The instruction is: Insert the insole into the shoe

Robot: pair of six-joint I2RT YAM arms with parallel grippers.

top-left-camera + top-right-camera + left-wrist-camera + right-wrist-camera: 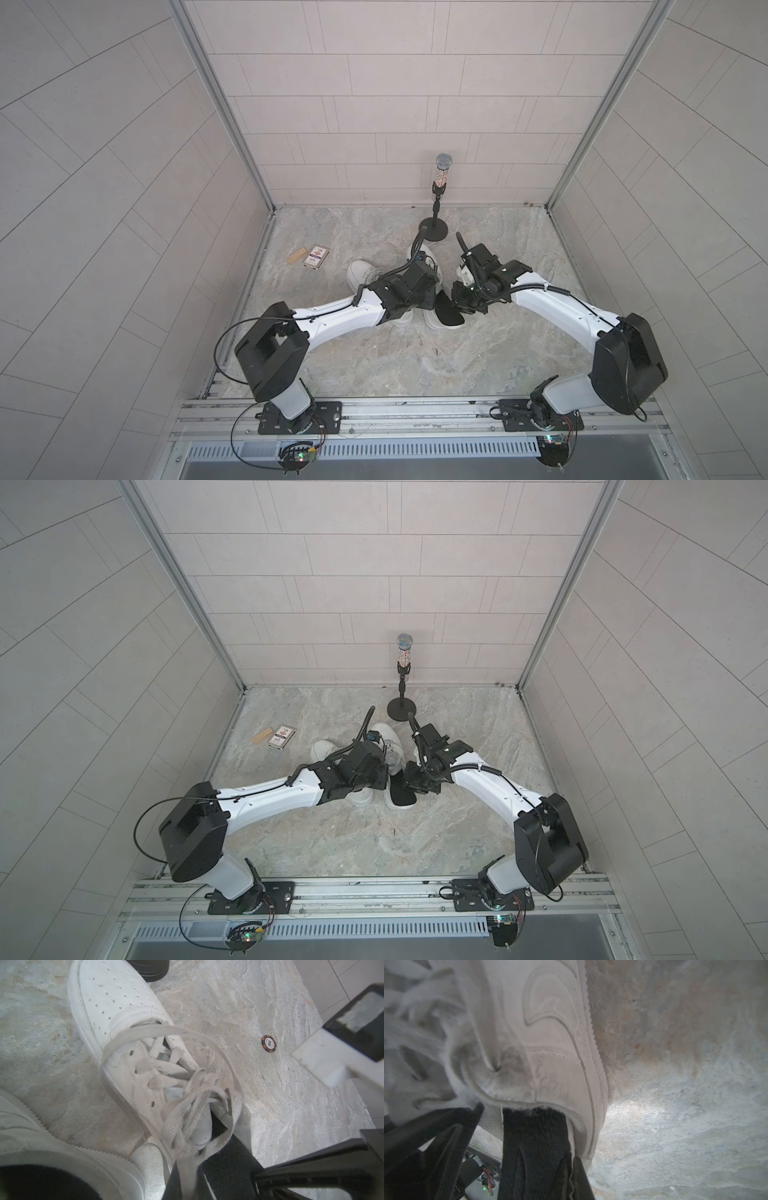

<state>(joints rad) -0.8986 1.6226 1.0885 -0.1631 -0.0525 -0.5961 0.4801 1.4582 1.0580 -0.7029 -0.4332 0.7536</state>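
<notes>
Both arms rise from bases at the near edge of the marble-patterned table (pixel 415 365), elbows high and out to the sides, forearms angled inward so the wrists almost meet at mid-table.

Left arm: the forearm passes over the second white sneaker (pixel 360 272) and the wrist tips down over the midfoot of the target shoe (pixel 424 251). In the left wrist view, the left gripper (pixel 187 1180) is closed on the bunched laces (pixel 187 1105), which run in loose loops from the eyelets into the jaws. The shoe's toe points away from the bases, toward the round foot of the microphone stand (pixel 433 228).

Right arm: the wrist is pitched down at the shoe's heel. The right gripper (pixel 517 1167) is open around the black insole (pixel 533 1136), with one finger (pixel 446 1136) on either side of it.

Insole: the front end is tucked under the heel collar and inside the shoe, and the rear part sticks out toward the gripper. In both top views the exposed rear part (pixel 449 318) lies tilted over the heel. How far in it reaches cannot be seen.

Off to the side:
- a card box (pixel 316 256) with a small wooden block (pixel 296 254) just beside it, near the left wall;
- a poker chip (pixel 269 1043) on the table near the shoe.
</notes>
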